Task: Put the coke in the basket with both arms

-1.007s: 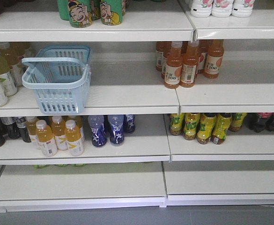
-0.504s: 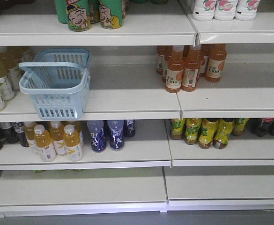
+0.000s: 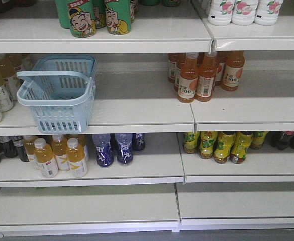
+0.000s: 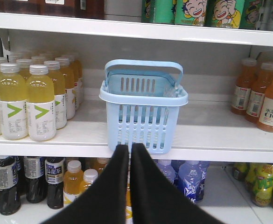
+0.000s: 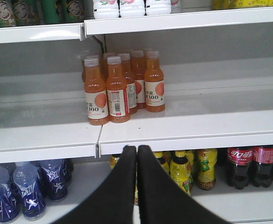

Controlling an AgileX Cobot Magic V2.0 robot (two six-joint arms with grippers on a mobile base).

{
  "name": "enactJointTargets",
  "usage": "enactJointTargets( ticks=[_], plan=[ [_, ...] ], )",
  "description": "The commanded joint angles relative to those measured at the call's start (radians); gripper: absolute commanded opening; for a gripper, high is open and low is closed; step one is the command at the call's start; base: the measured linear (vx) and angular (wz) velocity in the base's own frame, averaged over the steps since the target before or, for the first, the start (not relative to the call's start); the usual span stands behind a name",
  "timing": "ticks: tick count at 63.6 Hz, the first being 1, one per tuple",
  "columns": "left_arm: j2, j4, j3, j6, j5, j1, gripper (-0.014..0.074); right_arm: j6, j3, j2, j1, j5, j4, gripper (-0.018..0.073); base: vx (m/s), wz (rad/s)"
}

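Our left hand points level, fingers pinched together, empty — the basket sits straight ahead at the shelf lip, open shelf rightward. Our right hand, likewise closed, has the coke low-right.

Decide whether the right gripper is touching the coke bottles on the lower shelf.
Apart. The right wrist view shows the right gripper, jaws shut, well left of the coke, with yellow-green bottles standing in the gap between.
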Motion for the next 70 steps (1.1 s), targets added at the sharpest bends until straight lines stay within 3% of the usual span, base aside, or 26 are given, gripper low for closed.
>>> enactJointTargets(
  ticks=[1, 70],
  plan=[
    [0.0, 0.001, 0.004, 0.002, -0.073, 0.001, -0.0006, -0.002, 0.014, -0.018, -0.006, -0.074, -0.003, -0.0009, 0.04, 0.0],
    [0.0, 0.001, 0.004, 0.002, -0.073, 0.001, -0.0006, -0.002, 0.014, -0.018, -0.006, -0.074, -0.003, -0.0009, 0.02, 0.0]
  ],
)
